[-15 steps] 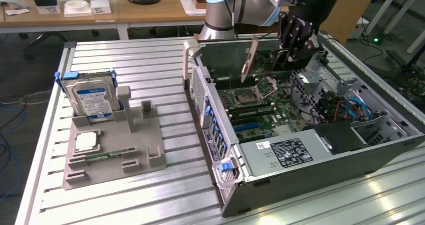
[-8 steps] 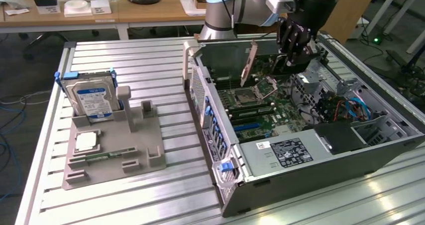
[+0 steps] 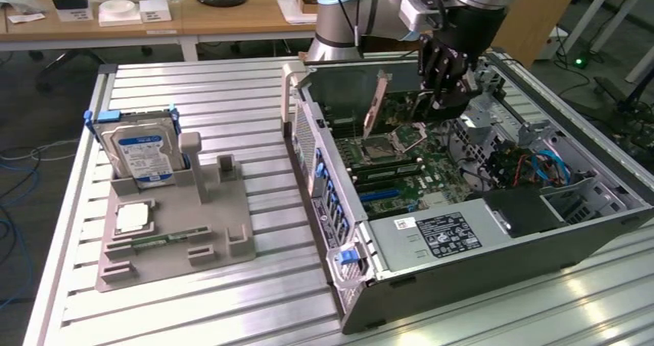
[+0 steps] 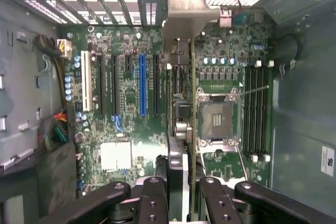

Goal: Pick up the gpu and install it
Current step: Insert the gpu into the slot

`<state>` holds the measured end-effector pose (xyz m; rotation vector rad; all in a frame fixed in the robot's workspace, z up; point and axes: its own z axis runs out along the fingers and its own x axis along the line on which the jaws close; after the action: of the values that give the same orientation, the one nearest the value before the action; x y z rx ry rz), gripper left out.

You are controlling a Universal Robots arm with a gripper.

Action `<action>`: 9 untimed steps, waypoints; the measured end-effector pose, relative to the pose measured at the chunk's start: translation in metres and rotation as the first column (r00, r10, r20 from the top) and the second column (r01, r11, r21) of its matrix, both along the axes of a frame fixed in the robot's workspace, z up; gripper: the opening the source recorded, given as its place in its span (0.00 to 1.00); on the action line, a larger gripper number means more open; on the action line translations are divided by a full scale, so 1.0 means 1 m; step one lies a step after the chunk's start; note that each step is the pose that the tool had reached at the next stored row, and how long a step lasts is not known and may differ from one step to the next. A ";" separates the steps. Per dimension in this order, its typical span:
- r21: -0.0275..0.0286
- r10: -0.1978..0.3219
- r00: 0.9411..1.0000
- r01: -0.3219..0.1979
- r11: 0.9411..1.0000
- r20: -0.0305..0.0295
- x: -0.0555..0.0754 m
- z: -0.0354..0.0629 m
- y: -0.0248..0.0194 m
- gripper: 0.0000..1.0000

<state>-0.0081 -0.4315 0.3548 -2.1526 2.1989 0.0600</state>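
We see the table (image 3: 204, 93) gleaming: ribbed bare aluminium, brushed and bright. At eight o'clock in the exterior view, the holder (image 3: 220, 208) looks like smooth, matt grey plastic. Up at nine o'clock, the hard drive (image 3: 143, 151) shows silver metal under a glossy blue-white label. At eleven o'clock, the desk (image 3: 225, 17) is pale wood with a satin finish. At four o'clock, the computer case (image 3: 491, 269) is dull, dark sheet metal. In the wrist view we have the motherboard (image 4: 131, 129), lacquered green, with a shiny blue plastic slot (image 4: 142, 85). The gpu (image 4: 184, 111) carries a bare bright metal bracket, and the gripper (image 4: 182, 187) is matt black.
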 end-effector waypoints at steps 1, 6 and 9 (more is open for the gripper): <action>0.000 0.000 1.000 0.000 1.000 0.000 -0.001 -0.0004 0.0000 0.28; 0.000 0.000 1.000 0.000 1.000 0.000 -0.003 -0.0070 -0.0034 0.28; 0.000 -0.001 1.000 0.001 1.000 0.000 -0.003 -0.0121 -0.0060 0.28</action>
<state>-0.0109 -0.4375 0.3426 -2.1519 2.1995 0.0601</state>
